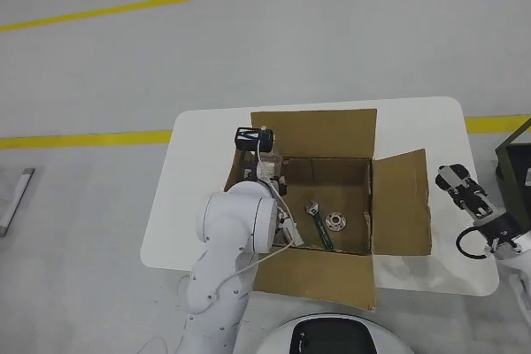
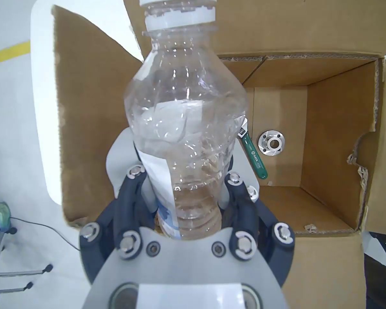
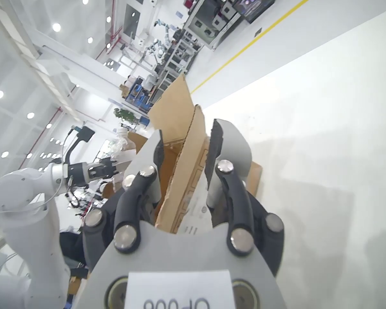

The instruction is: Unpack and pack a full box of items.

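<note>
An open cardboard box [image 1: 314, 133] stands on the white table [image 1: 181, 203]. My left gripper [image 2: 183, 175] is shut on the lower body of a clear plastic bottle [image 2: 186, 123] with a white cap, held above the box's back left corner; from above the bottle [image 1: 266, 162] sits at that corner. On the box floor lie a green-handled wrench [image 1: 319, 227] [image 2: 253, 157] and a round metal flange [image 1: 336, 218] [image 2: 271, 143]. My right gripper [image 1: 458, 184] [image 3: 186, 133] stands open and holds nothing, over the table to the right of the box's right flap [image 1: 403, 208].
A dark green crate [image 1: 524, 173] stands just past the table's right edge, close to my right arm. The box's right wall has a torn rim [image 2: 357, 159]. All four flaps are folded outward. Bare table lies left of the box.
</note>
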Motion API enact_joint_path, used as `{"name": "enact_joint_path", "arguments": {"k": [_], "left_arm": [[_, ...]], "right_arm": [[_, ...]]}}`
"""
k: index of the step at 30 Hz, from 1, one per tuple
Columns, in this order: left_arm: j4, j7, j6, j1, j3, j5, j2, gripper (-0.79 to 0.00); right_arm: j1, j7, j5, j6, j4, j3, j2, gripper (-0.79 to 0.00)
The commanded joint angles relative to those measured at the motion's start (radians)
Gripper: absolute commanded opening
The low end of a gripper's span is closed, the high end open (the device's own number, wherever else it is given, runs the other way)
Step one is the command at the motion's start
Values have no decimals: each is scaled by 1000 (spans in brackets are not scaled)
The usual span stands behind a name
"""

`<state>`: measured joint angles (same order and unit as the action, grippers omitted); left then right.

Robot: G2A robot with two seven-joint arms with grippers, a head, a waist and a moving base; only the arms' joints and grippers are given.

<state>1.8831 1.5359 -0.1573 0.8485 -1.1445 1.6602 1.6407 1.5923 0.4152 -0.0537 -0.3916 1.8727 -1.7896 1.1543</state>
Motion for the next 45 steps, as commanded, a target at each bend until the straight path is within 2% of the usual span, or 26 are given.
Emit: {"name": "enact_joint_path", "arguments": {"k": [1,5,6,7,8,19,27,45], "left_arm": [[18,0,7,0,-4,-10,2,-785],[43,0,21,3,-14,7,4,-785],[49,0,27,4,-17,13,4,-785],[55,0,32,6,-22,26,4,-785],[60,0,39,8,-27,44,4,-785],[85,0,86,61,-104,147,14,-785],[40,0,82,62,-148,200,29,-785],[-27,0,96,43,-165,246,70,-785]], "right_arm": [[-2,42,5,-7,6,10,-2,0],[-5,75,-23,-2,6,57,-2,0],[-7,78,-27,0,3,68,-2,-46],[-8,83,-28,5,0,80,-2,-459],[-10,86,-34,10,-3,87,-2,-785],[-32,43,-47,41,-43,124,0,-785],[-39,11,-18,31,-72,119,0,-785],[-50,-18,-8,35,-122,60,-6,-785]]}}
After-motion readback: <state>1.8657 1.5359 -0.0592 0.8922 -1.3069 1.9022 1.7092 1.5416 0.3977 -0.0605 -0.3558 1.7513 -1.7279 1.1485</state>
